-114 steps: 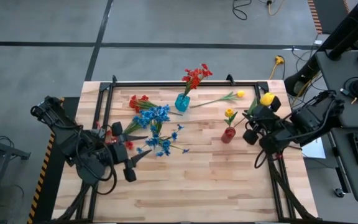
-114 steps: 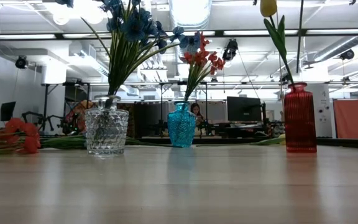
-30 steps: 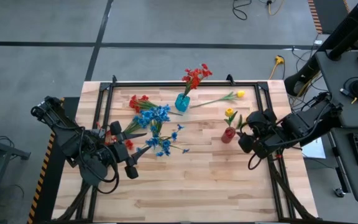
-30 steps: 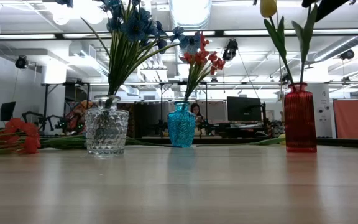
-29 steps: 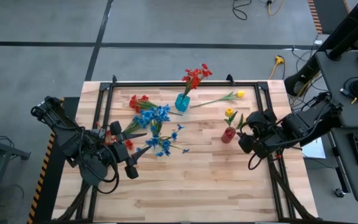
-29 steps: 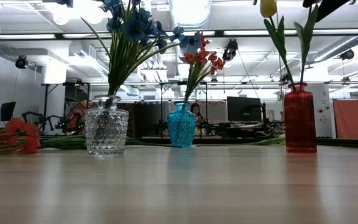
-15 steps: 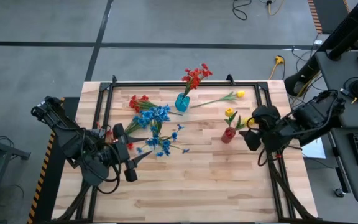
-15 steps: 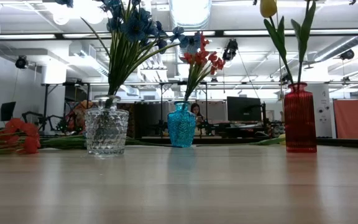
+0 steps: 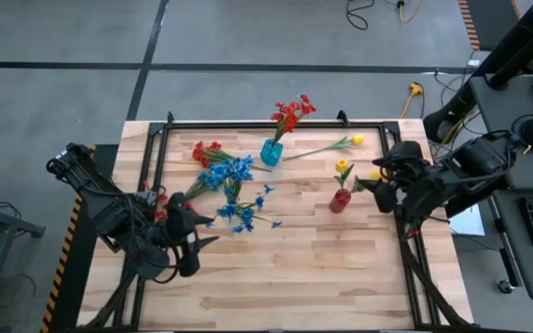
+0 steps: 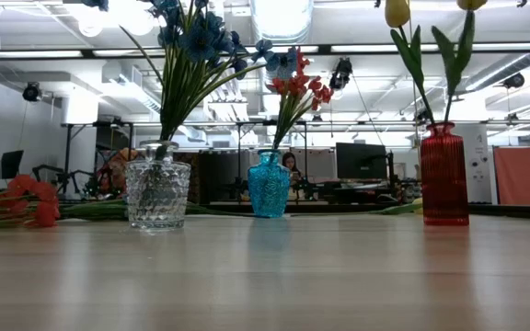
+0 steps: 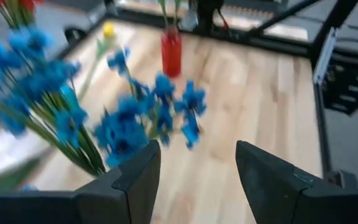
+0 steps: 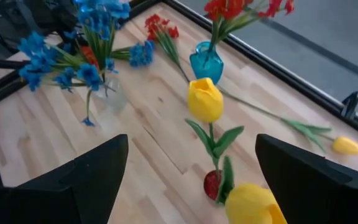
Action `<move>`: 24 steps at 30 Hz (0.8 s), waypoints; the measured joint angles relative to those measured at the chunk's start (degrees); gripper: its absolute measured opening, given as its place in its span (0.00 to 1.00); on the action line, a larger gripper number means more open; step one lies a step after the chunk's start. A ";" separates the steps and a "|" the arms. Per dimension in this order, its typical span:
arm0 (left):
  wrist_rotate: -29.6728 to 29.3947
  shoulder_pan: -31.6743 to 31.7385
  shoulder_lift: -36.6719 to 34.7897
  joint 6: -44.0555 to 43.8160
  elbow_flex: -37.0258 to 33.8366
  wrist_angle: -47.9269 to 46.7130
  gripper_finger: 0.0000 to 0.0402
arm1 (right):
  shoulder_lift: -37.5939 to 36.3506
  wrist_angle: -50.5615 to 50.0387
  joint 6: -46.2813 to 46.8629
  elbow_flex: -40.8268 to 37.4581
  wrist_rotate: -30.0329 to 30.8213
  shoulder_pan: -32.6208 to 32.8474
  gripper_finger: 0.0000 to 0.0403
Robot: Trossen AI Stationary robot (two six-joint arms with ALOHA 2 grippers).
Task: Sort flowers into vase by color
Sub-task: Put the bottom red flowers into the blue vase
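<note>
Bench: the pale wooden plank bench [image 9: 276, 268] with a black frame filled the middle of the high view.
Left arm: the left gripper [image 9: 202, 233] sat at the lower left of the high view, just beside the blue flowers; its jaws stood open and held nothing.
Right arm: the right gripper [image 9: 380, 185] sat at centre right, just right of the red vase; its jaws stood wide apart with nothing between them.
Clear vase: the clear faceted glass vase [image 10: 157, 194] stood at left centre of the low view, holding the bunch of blue flowers [image 9: 230, 191].
Teal vase: the small teal glass vase [image 9: 271, 151] stood at upper centre of the high view, holding red flowers [image 9: 291, 113].
Red vase: the slim red ribbed glass vase [image 10: 443, 175] stood at the right of the low view, holding two yellow tulips [image 12: 204, 101].
Loose stems: a few red flowers [image 9: 205, 150] lay on the bench left of the teal vase; one yellow flower [image 9: 356, 140] lay to its right.
</note>
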 joint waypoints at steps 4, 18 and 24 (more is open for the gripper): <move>5.49 0.02 0.00 -7.22 -0.03 -3.63 0.48 | 0.00 0.07 -1.44 0.87 1.36 0.00 0.85; 23.41 1.52 10.15 -39.84 -5.15 -24.27 0.48 | 2.66 0.60 -5.72 1.20 2.73 0.00 0.85; 36.52 3.69 12.54 -49.42 -12.86 -26.66 0.48 | 4.66 0.72 -6.19 1.20 2.50 0.00 0.85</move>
